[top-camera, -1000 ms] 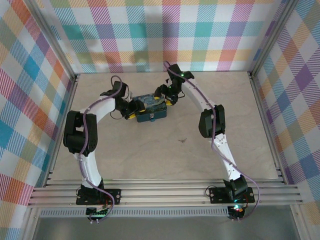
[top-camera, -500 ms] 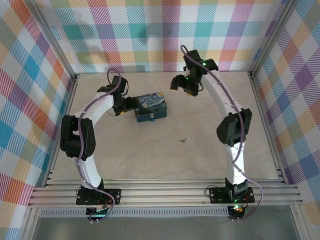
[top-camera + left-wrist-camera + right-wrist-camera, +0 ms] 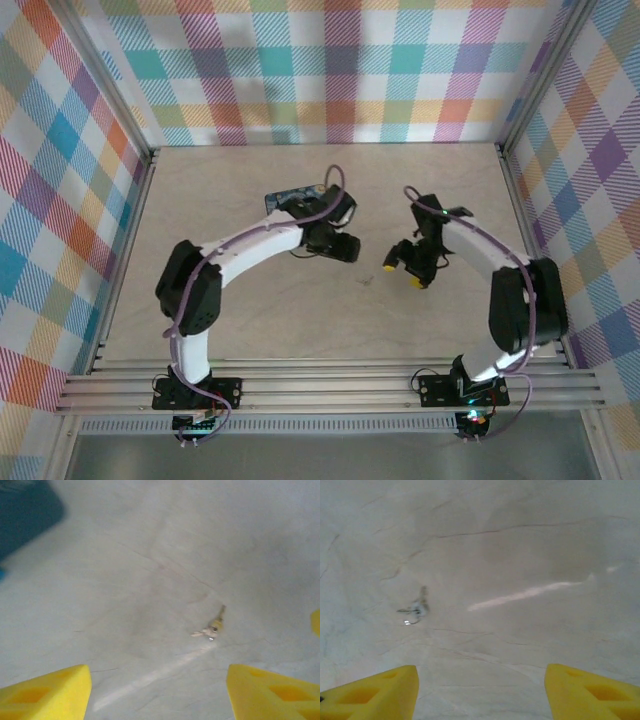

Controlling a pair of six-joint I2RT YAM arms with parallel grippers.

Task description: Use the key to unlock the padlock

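Observation:
The key (image 3: 366,281) is a tiny silvery piece lying flat on the bare marble-look top in the middle of the table. It appears ahead of the left fingers as the key (image 3: 212,626), and ahead and left of the right fingers as the key (image 3: 415,610). My left gripper (image 3: 349,250) hovers just back-left of it; the left gripper (image 3: 160,695) is open with nothing between its yellow pads. My right gripper (image 3: 402,274) hovers just right of the key; the right gripper (image 3: 480,695) is open and holds nothing. The padlock is hidden.
The dark-blue painted box (image 3: 296,196) sits behind the left forearm, mostly covered by it, and shows blurred as the box (image 3: 25,512). A yellow pad of the other gripper (image 3: 316,622) pokes in at the right edge. Plaid walls ring the table.
Both grippers left the box. The left arm swung right over it toward the table's middle, and the right arm swept from the back wall down to just right of the key.

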